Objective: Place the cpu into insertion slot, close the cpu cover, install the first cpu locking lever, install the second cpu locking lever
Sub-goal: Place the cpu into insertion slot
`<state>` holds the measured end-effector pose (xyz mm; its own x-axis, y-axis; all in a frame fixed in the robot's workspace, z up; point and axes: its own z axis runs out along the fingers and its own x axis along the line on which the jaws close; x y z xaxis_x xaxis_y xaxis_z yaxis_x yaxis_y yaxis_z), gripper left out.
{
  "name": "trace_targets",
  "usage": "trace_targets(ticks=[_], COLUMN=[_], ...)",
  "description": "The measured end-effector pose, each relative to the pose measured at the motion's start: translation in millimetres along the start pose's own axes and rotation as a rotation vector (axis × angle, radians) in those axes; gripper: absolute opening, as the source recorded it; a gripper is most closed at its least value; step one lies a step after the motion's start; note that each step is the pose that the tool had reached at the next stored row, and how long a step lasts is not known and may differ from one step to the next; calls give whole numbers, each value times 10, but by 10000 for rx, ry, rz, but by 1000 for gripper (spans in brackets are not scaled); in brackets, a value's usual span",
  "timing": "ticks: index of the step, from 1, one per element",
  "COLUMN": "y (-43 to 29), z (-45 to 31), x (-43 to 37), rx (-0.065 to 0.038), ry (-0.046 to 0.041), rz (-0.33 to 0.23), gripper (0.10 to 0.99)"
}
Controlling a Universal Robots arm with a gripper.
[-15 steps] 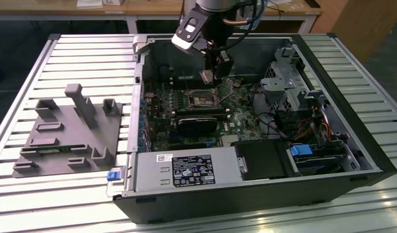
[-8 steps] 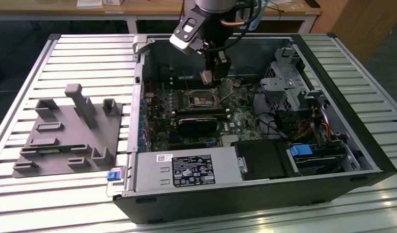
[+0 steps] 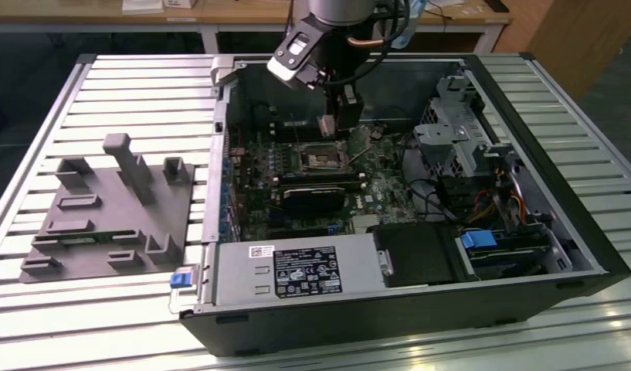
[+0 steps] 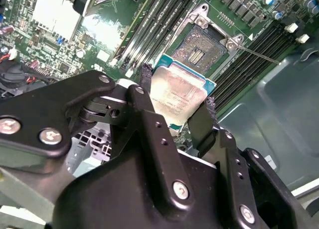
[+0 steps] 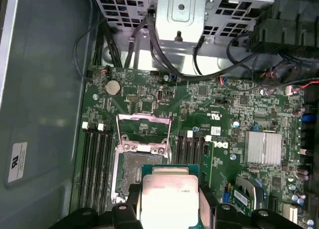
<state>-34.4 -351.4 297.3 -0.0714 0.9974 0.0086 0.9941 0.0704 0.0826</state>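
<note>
Silver slats make up the bench (image 3: 140,85). A big open computer case (image 3: 578,232) lies flat on it, from the middle out to the edge at the exterior view's right. A grey plastic block with pegs (image 3: 109,209) sits on the bench near the edge at the exterior view's left, apart from the case.

Inside the case is a green board (image 5: 209,104). Long black memory slots (image 5: 97,159) run along both sides of the insertion slot (image 5: 133,175). A shiny ribbed metal block (image 5: 264,148) sits further off on the board. Black wires (image 5: 164,54) hang over the board's edge below a metal cage (image 5: 182,9). A grey box with a label (image 3: 284,270) fills one corner of the case.

The cpu cover (image 5: 143,125) is flipped up, so the insertion slot lies bare with nothing in it. A thin metal lever (image 4: 256,53) sticks out beside the slot.

The arm reaches down into the case. The gripper (image 4: 177,92) pinches the cpu (image 4: 174,107) by two sides with its black fingers (image 4: 144,82). The fingers are only as wide apart as the chip. The cpu hangs over the board just beside the insertion slot and is not in it.
</note>
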Motion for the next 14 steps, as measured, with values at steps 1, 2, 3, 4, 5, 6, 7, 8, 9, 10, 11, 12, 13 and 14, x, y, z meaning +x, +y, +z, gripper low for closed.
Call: trace_targets(ticks=[1, 2, 3, 4, 5, 6, 7, 8, 9, 10, 11, 12, 13, 14], y=[-3, -6, -7, -10, -14, -20, -25, -31, -40, -51, -60, -65, -68, -68], z=[14, 32, 50, 67, 85, 104, 120, 136, 153, 167, 180, 188, 194, 195], x=[5, 10, 17, 28, 38, 47, 55, 66, 77, 82, 87, 89, 90, 90], rx=[0, 1, 3, 6, 6, 5, 6, 7, 7, 6, 7, 8, 8, 9], ry=[0, 0, -5, -16, -24, -35, -49, -62, -70, -70, -72, -72, -73, -74], rz=[0, 0, 1, 8, 27, 72, 131, 182, 214, 229, 230, 230, 229, 229], gripper=[541, 541, 541, 541, 541, 541, 541, 541, 541, 541, 541, 541, 541, 541])
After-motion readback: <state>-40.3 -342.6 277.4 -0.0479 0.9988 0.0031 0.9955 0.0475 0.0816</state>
